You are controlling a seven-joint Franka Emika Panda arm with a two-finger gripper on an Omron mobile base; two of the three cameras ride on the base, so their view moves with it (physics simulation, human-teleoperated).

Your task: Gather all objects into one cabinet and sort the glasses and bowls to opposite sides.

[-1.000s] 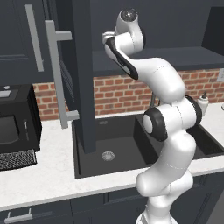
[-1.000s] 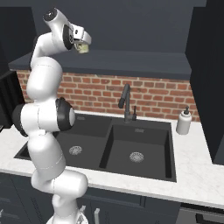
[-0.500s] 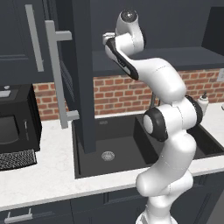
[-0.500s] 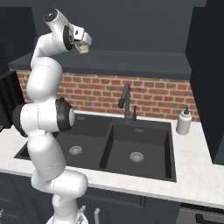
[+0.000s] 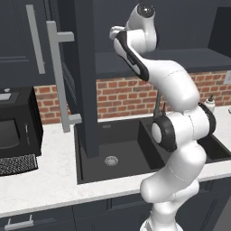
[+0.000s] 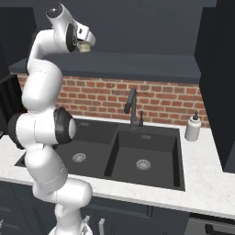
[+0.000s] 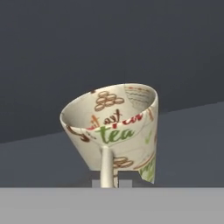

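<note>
While dark cabinet space lies beyond its rim, the cream cup sits pinched in the tool.

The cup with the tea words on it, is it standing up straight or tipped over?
Tipped. In the hand view the cream cup leans, its open mouth facing the camera, and the shut gripper pinches its handle.

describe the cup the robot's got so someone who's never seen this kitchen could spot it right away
Start at the double black sink under the brick wall, then follow the white arm up to the dark wall cabinet above it. At the arm's tip, the end effector is shut on a small cream cup, held tilted. It bears brown, red and green print, including the word "tea".
</note>
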